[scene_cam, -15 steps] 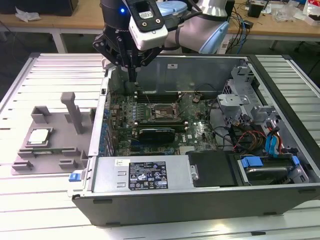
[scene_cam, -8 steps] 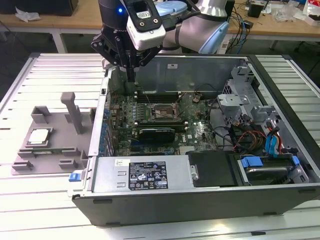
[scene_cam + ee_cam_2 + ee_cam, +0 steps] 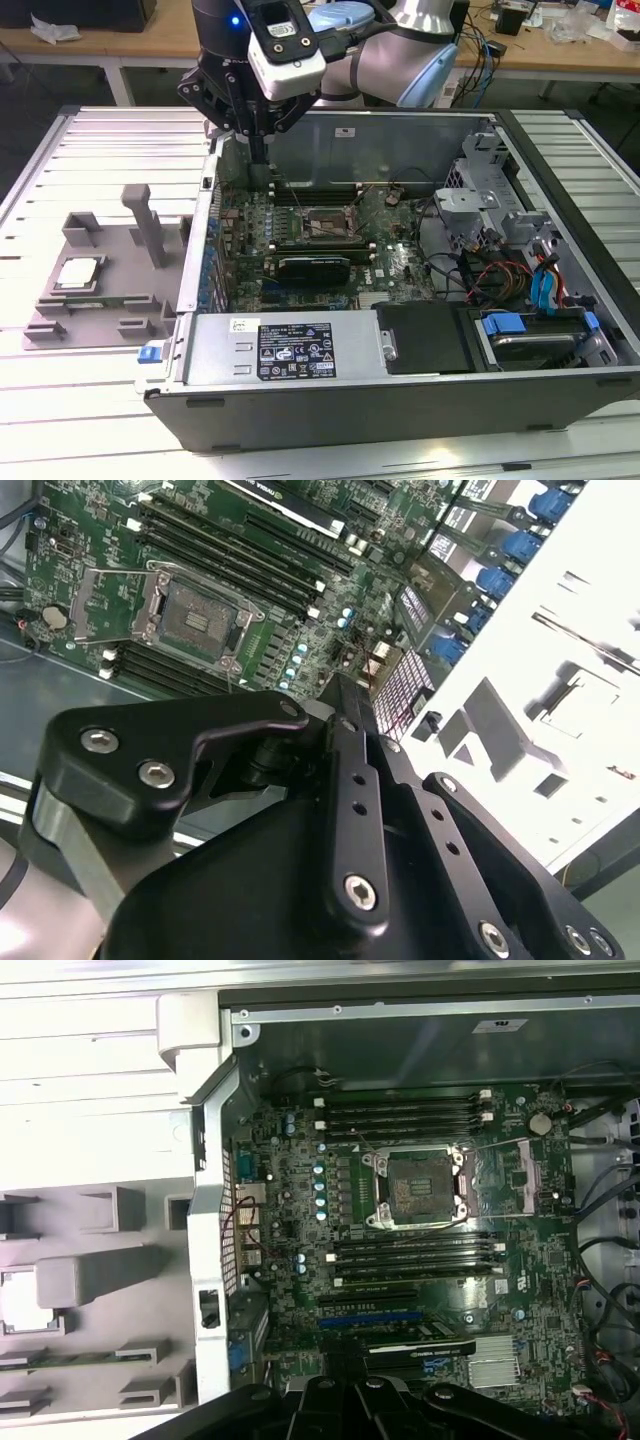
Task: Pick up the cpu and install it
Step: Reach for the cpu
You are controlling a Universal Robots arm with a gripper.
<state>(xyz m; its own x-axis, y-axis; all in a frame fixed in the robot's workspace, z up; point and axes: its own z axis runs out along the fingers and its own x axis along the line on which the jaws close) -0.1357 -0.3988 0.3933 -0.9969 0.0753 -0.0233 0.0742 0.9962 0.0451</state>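
Exterior view, from its left: grey tray [image 3: 118, 268] sits on the slatted tabletop [image 3: 60, 140], well off to the pincer's side and outside the PC case [image 3: 400, 420]. The cpu [image 3: 78, 272] lies flat in a tray recess, silvery top up, well apart from the pincer & untouched by it. Pincer [image 3: 257, 160] hangs tips-down just inside the case corner nearest the tray, over the mobo [image 3: 395, 265] edge. Its fingers [image 3: 350, 780] look pressed together w/ nothing between them. Past the pincer, toward the exterior view's right, the socket [image 3: 322, 222] sits mid-board w/ pin field exposed. In the first wrist view its metal bracket [image 3: 525, 1175] lies swung open beside it & RAM slots [image 3: 400, 1115] flank it. Long black expansion card [image 3: 315, 265] lies past the RAM slots on the socket's PSU side. PSU [image 3: 290, 350] runs along the near wall. Drive cages [image 3: 505, 225] & cables sit farthest from the pincer, at the right end.
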